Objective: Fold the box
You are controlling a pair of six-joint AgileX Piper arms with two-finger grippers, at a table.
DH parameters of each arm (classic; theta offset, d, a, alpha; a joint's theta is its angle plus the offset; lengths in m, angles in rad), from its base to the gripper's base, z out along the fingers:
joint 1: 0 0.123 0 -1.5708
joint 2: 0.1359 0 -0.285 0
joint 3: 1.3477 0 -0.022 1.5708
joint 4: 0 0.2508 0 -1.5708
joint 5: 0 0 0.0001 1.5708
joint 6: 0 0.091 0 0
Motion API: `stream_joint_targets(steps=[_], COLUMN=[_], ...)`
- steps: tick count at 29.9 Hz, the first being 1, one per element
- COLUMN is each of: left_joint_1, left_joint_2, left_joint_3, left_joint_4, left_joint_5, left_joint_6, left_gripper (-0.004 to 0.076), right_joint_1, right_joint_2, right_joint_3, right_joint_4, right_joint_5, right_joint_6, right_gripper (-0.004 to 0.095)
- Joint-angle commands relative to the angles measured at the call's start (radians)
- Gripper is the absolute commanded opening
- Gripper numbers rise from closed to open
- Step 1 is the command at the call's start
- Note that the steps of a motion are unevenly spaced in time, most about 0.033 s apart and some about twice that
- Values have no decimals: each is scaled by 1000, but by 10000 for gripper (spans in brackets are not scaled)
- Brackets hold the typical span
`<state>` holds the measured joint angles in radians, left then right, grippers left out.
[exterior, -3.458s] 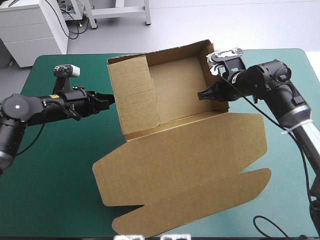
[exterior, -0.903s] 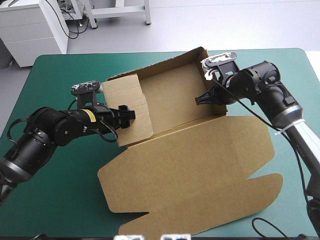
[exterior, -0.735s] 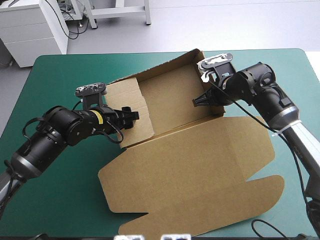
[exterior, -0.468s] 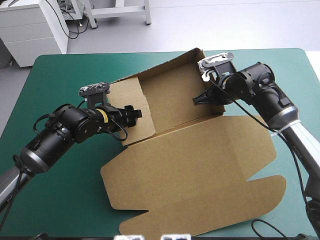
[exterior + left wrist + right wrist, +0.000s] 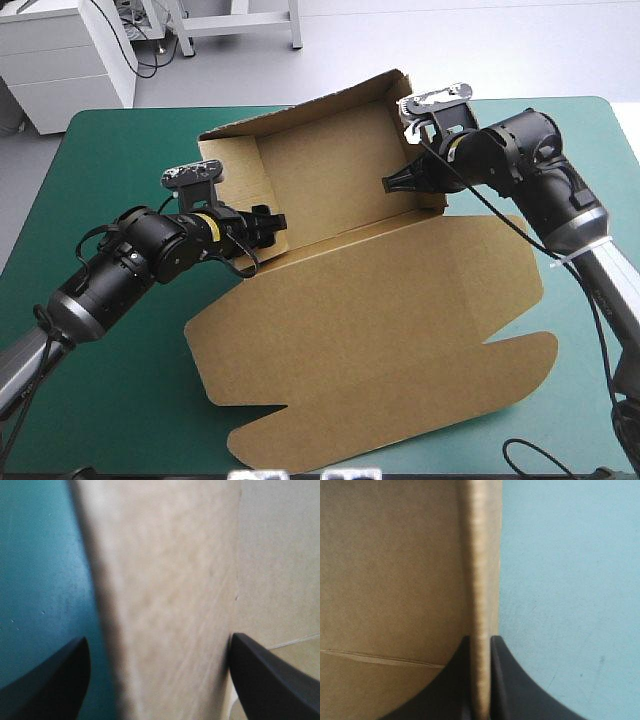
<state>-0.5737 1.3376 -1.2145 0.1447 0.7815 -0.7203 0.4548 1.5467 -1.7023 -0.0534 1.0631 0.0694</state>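
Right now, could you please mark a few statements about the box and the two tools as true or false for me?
1. The right tool is shut on a wall of the box. True.
2. The left tool is shut in a point. False: its fingers stand apart, with a box wall between them.
3. The lid lies open on the teal-green cover. True.
4. The box is a flat sheet with no walls raised. False: its walls stand up.

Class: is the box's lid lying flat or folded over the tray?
Flat: the lid lies spread on the teal-green cover; the tray is open.
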Motion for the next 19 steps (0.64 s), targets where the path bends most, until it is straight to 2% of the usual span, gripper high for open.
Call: stream_joint_targets(steps=[1,4,10,15,17,19], left_joint_1=[-5,-5,-5,-5,-5,-5], left_joint_2=[-26,-26,-39,-39,-39,-37], left_joint_3=[-30,-30,-62,-122,-127,-127], left_joint_4=[-11,-25,-31,-29,-20,-1], left_joint_5=[-55,-55,-44,-32,-32,-24], left_joint_6=[-23,-23,-23,-20,-10,1], left_gripper=[545,520,375,333,254,81], right_joint_1=[2,2,2,2,2,2], right_joint_2=[-45,-45,-45,-45,-45,-45], right_joint_3=[-40,-40,-40,-40,-40,-40], right_joint_4=[16,7,-26,-26,-26,-24], right_joint_5=[-66,-58,-47,-47,-44,-42], right_joint_6=[15,15,19,19,19,19], right_gripper=[-12,-12,-12,-12,-12,-12])
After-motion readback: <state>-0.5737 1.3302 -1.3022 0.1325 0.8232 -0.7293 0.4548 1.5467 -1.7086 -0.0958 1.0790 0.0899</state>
